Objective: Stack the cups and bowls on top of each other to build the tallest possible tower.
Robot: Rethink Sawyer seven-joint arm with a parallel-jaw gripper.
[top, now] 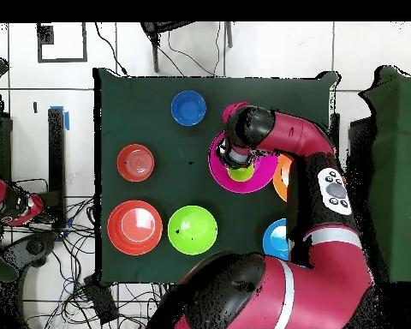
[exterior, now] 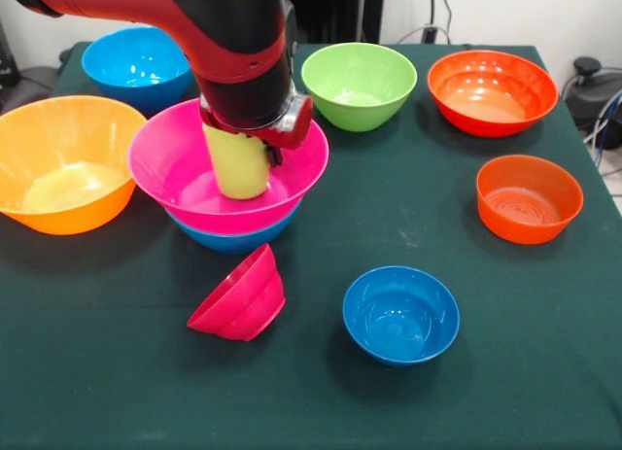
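- While the lime-green plastic tumbler [exterior: 236, 162] stands upright inside the large glossy pink plastic bowl [exterior: 175, 168], the red and black arm's gripper [exterior: 255, 129] sits right down on the tumbler's top; its fingers are hidden by the wrist, so I cannot tell whether it grips or is loose.
- That pink bowl is nested in a medium blue plastic bowl [exterior: 233, 240], of which only a lower sliver shows beneath it; together they make the tower so far, left of the middle of the dark green tablecloth [exterior: 437, 401].
- From the tower, at about six o'clock in the front view, a small crimson plastic bowl [exterior: 240, 296] lies tipped on its side, just beside the stack but apart from it.
- At about four o'clock, a small blue plastic bowl [exterior: 400, 313] sits upright and empty.
- At nine o'clock, a large orange plastic bowl [exterior: 64, 162] stands close to the pink one's rim; whether they touch I cannot tell.
- At eleven o'clock, another blue bowl [exterior: 137, 65] sits partly behind the arm.
- At one o'clock is a green plastic bowl [exterior: 359, 85].
- Farther out at two o'clock is a wide red-orange plastic bowl [exterior: 492, 91], and at three o'clock a smaller red-orange bowl [exterior: 529, 198], well apart from the stack.
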